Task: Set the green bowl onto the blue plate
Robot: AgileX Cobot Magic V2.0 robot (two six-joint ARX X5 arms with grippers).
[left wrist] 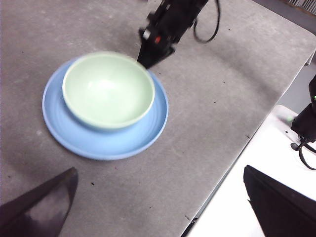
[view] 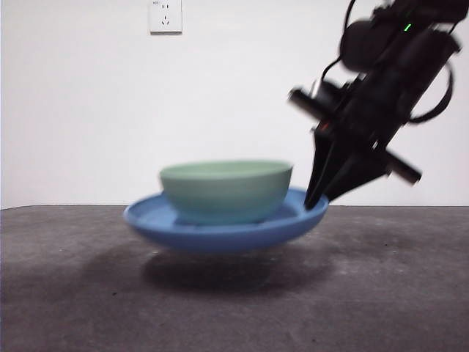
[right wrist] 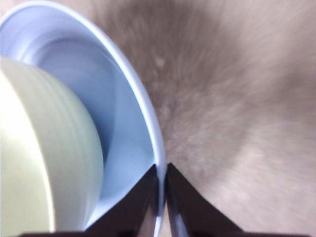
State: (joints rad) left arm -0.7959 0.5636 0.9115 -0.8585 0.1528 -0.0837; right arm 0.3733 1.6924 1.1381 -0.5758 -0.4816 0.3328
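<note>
The green bowl point(view: 223, 191) sits upright inside the blue plate point(view: 220, 233), near the plate's middle. The plate appears to hang a little above the dark table, with its shadow underneath. My right gripper point(view: 316, 199) comes down from the upper right and is shut on the plate's right rim. The right wrist view shows its jaws point(right wrist: 161, 170) pinched on the blue rim point(right wrist: 143, 103), with the bowl point(right wrist: 44, 148) beside. In the left wrist view the bowl point(left wrist: 108, 89) and plate point(left wrist: 98, 140) lie below. My left gripper point(left wrist: 159, 170) is open, empty and high above.
The grey table point(view: 396, 293) runs wide around the plate. Its edge point(left wrist: 237, 158) shows in the left wrist view, with a white surface point(left wrist: 247, 202) beyond it. A wall socket point(view: 165, 16) is on the white back wall.
</note>
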